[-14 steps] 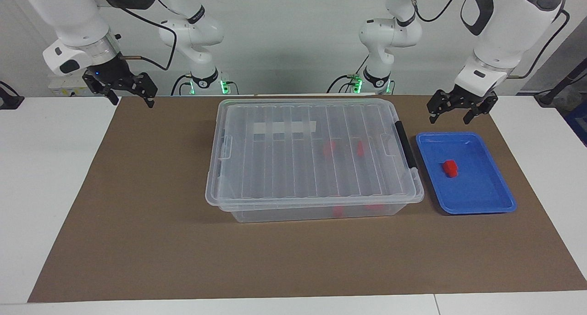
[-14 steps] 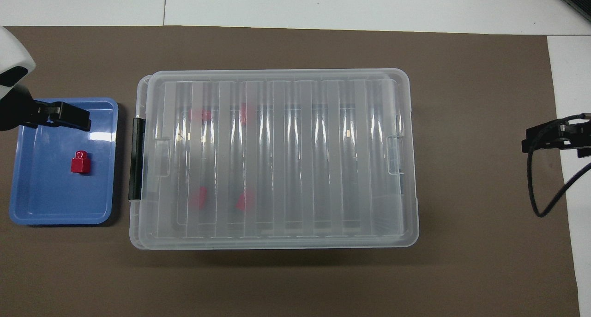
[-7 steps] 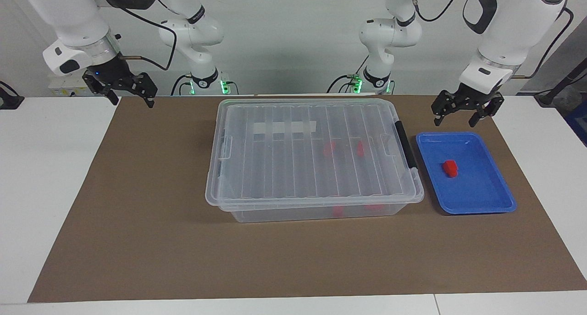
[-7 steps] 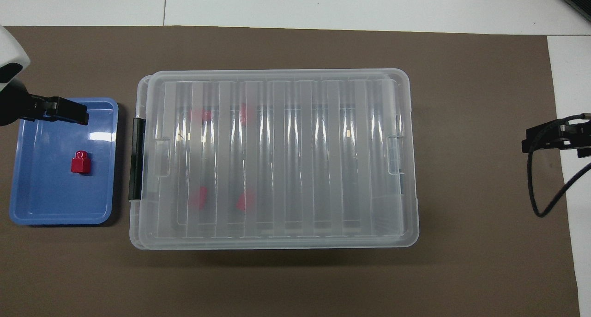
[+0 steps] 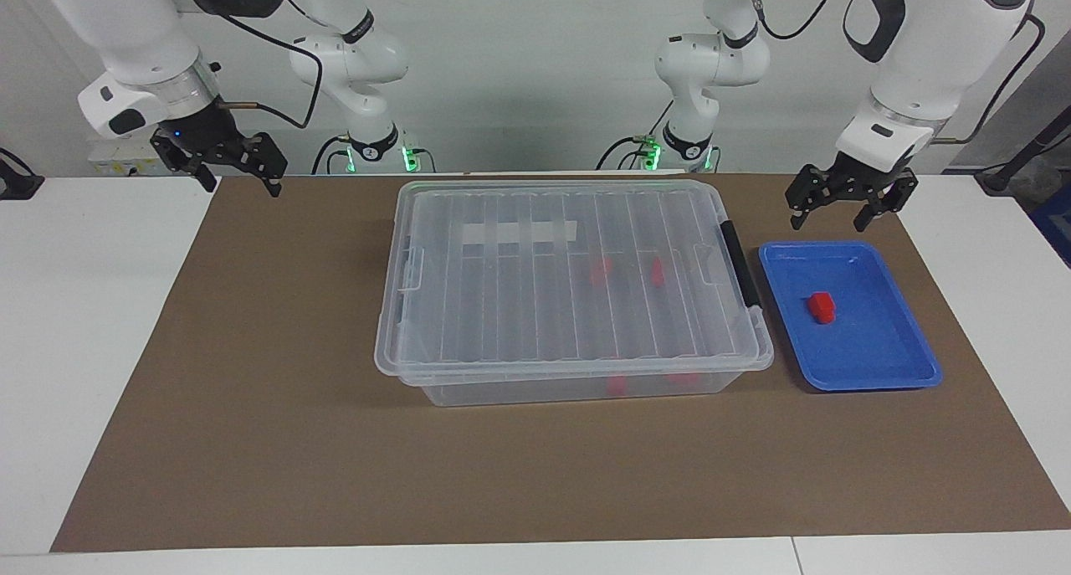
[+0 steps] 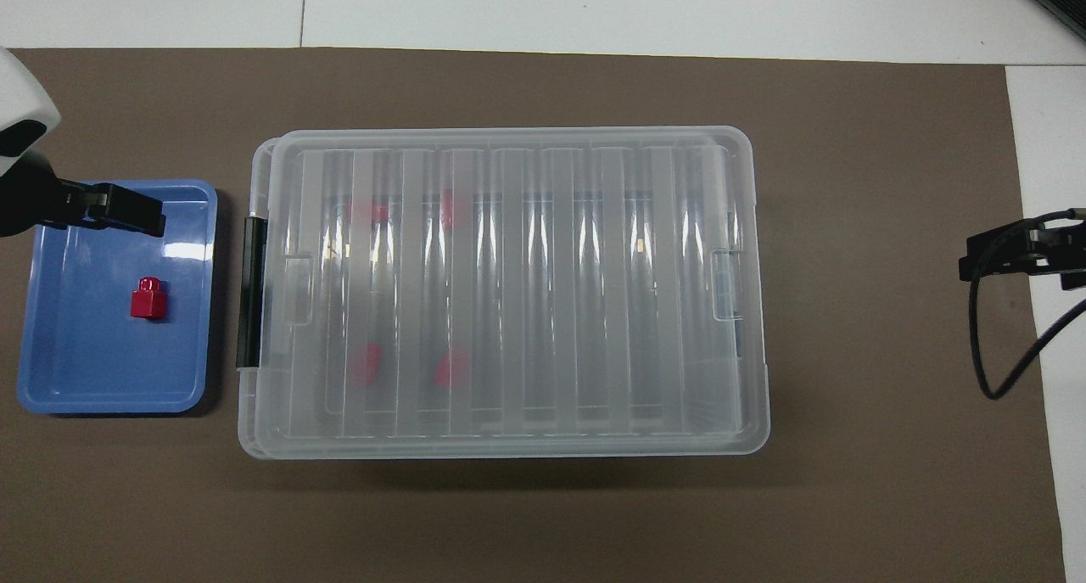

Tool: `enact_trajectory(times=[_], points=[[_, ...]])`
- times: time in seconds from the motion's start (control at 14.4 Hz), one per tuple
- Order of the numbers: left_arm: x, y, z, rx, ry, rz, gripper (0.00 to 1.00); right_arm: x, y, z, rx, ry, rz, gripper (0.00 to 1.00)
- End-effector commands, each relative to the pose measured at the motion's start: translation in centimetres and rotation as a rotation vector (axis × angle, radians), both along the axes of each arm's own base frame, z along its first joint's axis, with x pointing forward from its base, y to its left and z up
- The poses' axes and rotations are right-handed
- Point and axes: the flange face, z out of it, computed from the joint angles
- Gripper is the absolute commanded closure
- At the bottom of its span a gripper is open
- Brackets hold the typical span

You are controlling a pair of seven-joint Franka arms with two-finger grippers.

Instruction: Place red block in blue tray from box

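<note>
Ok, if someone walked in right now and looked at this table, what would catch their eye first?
Probably the big clear box with its ribbed lid on, in the middle of the brown mat, with red blocks showing faintly through it. Next, the blue tray beside it at the left arm's end, with one red block lying in it. The left gripper hangs open above the tray's end away from the robot; the right gripper waits open over the mat's other end.
</note>
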Motion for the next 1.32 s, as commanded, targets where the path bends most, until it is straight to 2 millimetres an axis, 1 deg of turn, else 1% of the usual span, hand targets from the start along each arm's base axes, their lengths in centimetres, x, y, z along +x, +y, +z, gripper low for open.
enact_trajectory(times=[0.0,0.07,0.14,0.21,0.35,0.42,0.62,0.9,1.25], points=[[-1.8,0.6,1.5,-0.004,0.026,0.0,0.0,-0.1,-0.3,0.1,-0.001,-0.012,0.019,0.0],[-2.9,0.9,2.8,-0.006,0.014,0.003,0.0,-0.1,-0.3,0.0,-0.001,-0.017,0.019,0.0],[-3.6,1.5,3.2,-0.007,0.014,0.011,0.0,-0.1,-0.3,0.0,-0.002,-0.017,0.02,0.0],[-3.8,2.5,3.3,-0.007,0.015,0.026,0.0,-0.1,-0.3,0.0,-0.002,-0.017,0.019,0.0],[-3.5,2.0,3.5,-0.005,0.006,0.015,0.0,-0.1,-0.3,0.0,-0.002,-0.017,0.019,0.0],[-3.3,2.6,3.6,-0.005,-0.003,0.028,0.0,-0.1,-0.3,0.0,-0.002,-0.017,0.019,0.0],[-3.0,2.6,3.6,-0.004,-0.014,0.025,0.0,-0.1,-0.3,0.0,-0.002,-0.017,0.019,0.0],[-2.8,1.7,3.6,-0.004,-0.028,0.006,0.0,-0.1,-0.3,0.0,-0.001,-0.017,0.019,0.0],[-2.8,1.6,3.6,-0.004,-0.028,0.006,0.0,-0.1,-0.3,0.0,-0.001,-0.017,0.019,0.0]])
